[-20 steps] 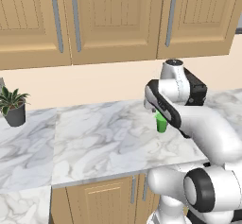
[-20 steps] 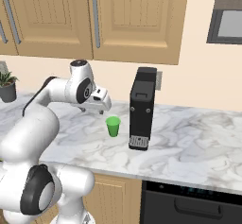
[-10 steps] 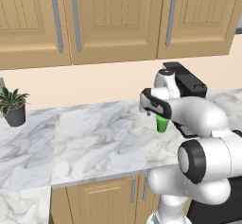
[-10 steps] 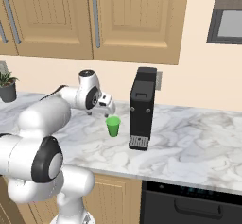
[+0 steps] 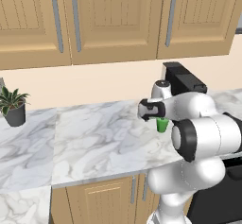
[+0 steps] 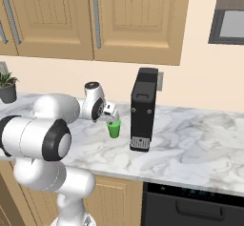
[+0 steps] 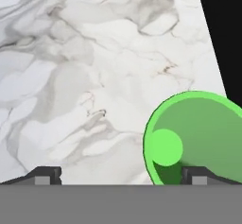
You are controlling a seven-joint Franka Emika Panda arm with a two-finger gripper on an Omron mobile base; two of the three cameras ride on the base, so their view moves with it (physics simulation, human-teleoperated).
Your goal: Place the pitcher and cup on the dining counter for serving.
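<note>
Open end effector [image 6: 112, 117] above cup [image 6: 114, 128]

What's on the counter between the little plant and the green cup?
Nothing: in the left base view, bare marble counter runs from the plant to the cup.

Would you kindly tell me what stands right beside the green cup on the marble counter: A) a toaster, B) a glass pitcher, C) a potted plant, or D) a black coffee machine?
D: in the right base view the cup stands just left of the black coffee machine; the potted plant sits far off along the counter.
</note>
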